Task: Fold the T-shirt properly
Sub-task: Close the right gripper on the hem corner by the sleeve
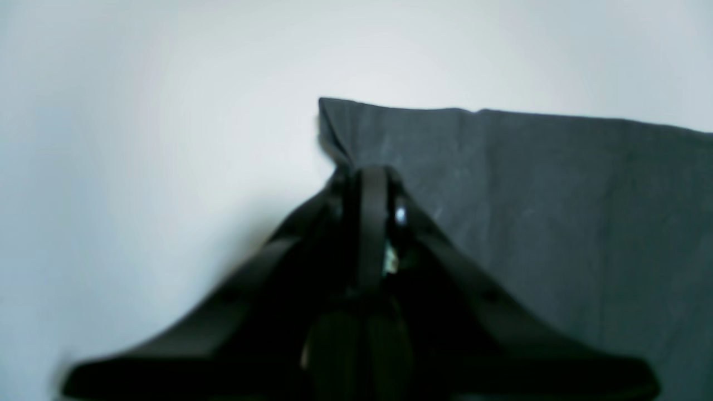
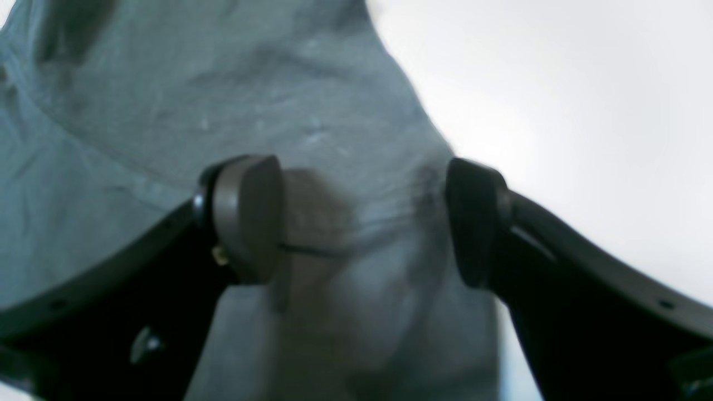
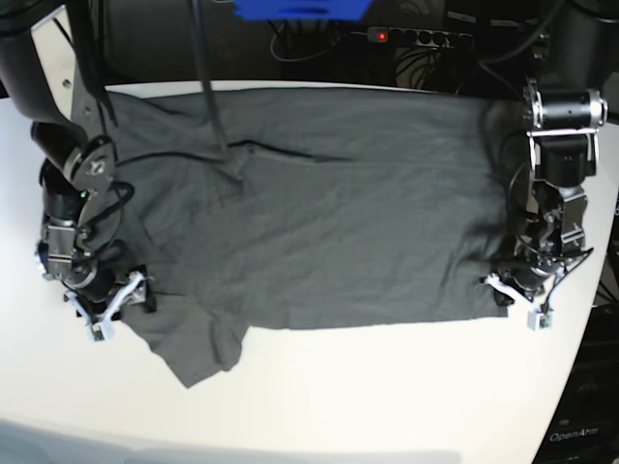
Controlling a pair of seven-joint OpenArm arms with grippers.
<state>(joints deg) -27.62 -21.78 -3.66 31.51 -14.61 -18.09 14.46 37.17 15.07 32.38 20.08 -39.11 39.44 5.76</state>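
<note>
The dark grey T-shirt lies spread flat on the white table, with one sleeve sticking out toward the front left. In the base view my left gripper sits at the shirt's front right hem corner. The left wrist view shows this gripper shut on the cloth's corner edge. My right gripper is at the shirt's left side by the sleeve. In the right wrist view it stands open, its two pads straddling a raised wrinkle of fabric.
A power strip with a red light, loose cables and a blue object lie beyond the table's back edge. The table's right edge curves close to my left arm. Bare white tabletop runs along the front.
</note>
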